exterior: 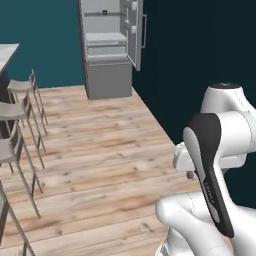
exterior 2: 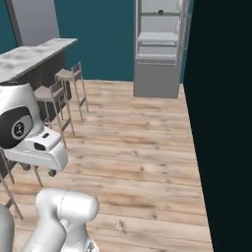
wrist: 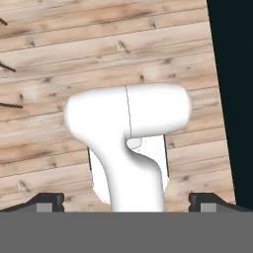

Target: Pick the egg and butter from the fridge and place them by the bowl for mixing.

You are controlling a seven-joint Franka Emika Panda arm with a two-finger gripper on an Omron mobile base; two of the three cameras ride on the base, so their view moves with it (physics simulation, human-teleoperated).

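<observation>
Nearest the base cameras, the folded white arm (exterior: 215, 165) rises over bare plank floor (exterior: 100, 150). Seen from the hand view, the end effector (wrist: 126, 201) points down at those planks with its two dark fingertips (wrist: 47, 201) standing far apart at the lower corners, spread wide and holding nothing.

Going left to right in the left base view: a row of pale bar stools (exterior: 22, 107) lines the left edge, under the corner of a worktop (exterior: 7, 52). In the right base view that worktop (exterior 2: 34, 56) shows as a long grey slab running along the left side with the stools (exterior 2: 61, 96) tucked at its edge. Past the stools comes a broad open stretch of wooden floor, free of obstacles all the way to the far wall.

At the far end stands the fridge (exterior: 107, 47), against the teal wall (exterior: 45, 40), its door swung open to the right and its pale shelves and drawer exposed. A small dark item sits on an upper shelf, too small to tell what it is, possibly one of the things wanted. Right of the fridge, a dark wall (exterior: 200, 50) bounds the floor along a straight edge running back toward the robot.
</observation>
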